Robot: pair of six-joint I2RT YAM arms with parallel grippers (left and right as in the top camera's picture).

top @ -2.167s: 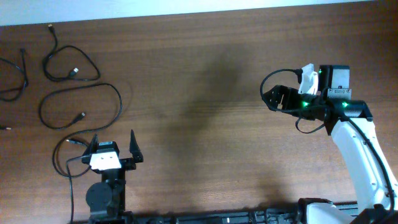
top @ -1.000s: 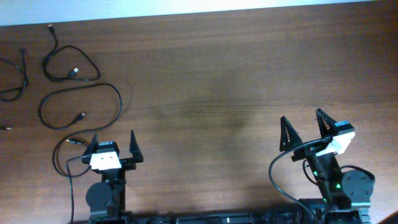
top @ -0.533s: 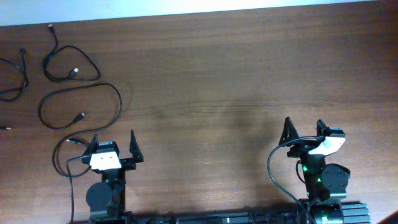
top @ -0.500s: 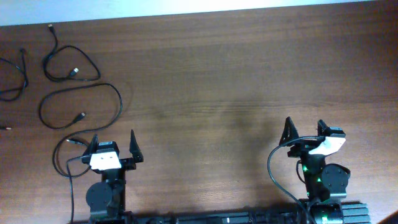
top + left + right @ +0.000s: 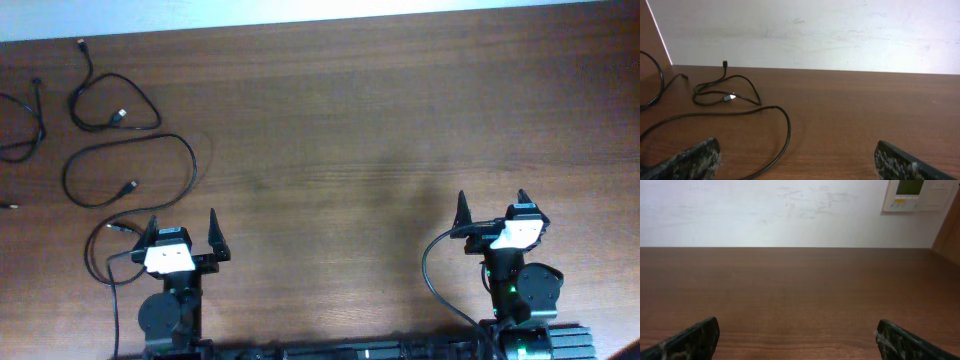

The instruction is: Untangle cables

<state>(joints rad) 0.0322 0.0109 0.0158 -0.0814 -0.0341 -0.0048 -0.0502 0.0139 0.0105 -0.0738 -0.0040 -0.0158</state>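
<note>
Several thin black cables lie as separate loops at the table's left. One loop (image 5: 110,105) with a silver tip is at the far left back, a larger loop (image 5: 130,165) lies nearer, and another cable (image 5: 25,125) runs off the left edge. The loops also show in the left wrist view, the small one (image 5: 727,92) behind the large one (image 5: 785,130). My left gripper (image 5: 182,225) is open and empty at the front left, just in front of the large loop. My right gripper (image 5: 490,205) is open and empty at the front right, far from the cables.
A thicker black wire (image 5: 100,262) fixed to the left arm loops beside its base. The wooden table (image 5: 340,120) ends at a white wall at the back. A wall panel (image 5: 920,195) shows in the right wrist view.
The right arm has drawn back from the right middle of the table to the front right, and its gripper has settled pointing toward the back. The left arm and the cables have not moved.
</note>
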